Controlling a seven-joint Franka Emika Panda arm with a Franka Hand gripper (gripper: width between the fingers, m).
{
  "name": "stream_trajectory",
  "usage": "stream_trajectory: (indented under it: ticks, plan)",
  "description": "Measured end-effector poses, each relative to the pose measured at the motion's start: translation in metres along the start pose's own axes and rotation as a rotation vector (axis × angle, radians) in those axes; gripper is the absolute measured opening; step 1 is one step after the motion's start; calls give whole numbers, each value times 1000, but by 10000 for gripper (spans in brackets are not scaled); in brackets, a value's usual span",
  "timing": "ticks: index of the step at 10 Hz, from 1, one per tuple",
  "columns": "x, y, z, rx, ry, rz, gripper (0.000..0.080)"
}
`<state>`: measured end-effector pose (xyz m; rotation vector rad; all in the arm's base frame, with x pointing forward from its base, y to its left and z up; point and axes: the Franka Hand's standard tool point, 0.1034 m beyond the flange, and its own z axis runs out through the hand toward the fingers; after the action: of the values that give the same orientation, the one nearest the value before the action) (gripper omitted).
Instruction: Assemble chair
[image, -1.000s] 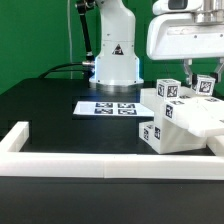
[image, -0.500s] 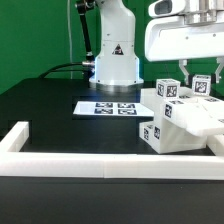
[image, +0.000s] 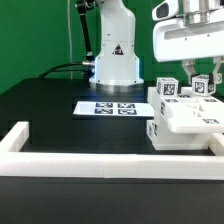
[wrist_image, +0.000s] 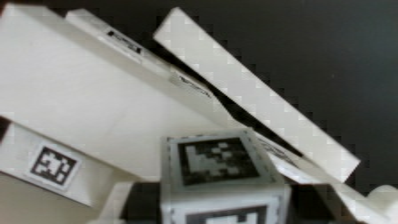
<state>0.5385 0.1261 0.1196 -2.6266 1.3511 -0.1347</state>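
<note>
The arm's base (image: 117, 50) was glossy white and rounded, widening to a broad foot, with a black triangular warning mark on its front. A dark cable ran from its foot. The boxy wrist housing (image: 190, 38) was white.

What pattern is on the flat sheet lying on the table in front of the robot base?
Black-and-white square marker tags on the white marker board, clearest in the exterior view.

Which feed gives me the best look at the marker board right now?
The exterior view: the marker board lies flat on the black table, in front of the robot's base, tags showing. The wrist view shows only white chair parts close up, no board.
</note>
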Motion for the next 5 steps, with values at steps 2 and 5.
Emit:
stream_trajectory:
  ticks: [2,5]
  plan:
    - [0,0,0,3,-3,72,288]
    - [-4,-1,0,-7,-13,-1,549]
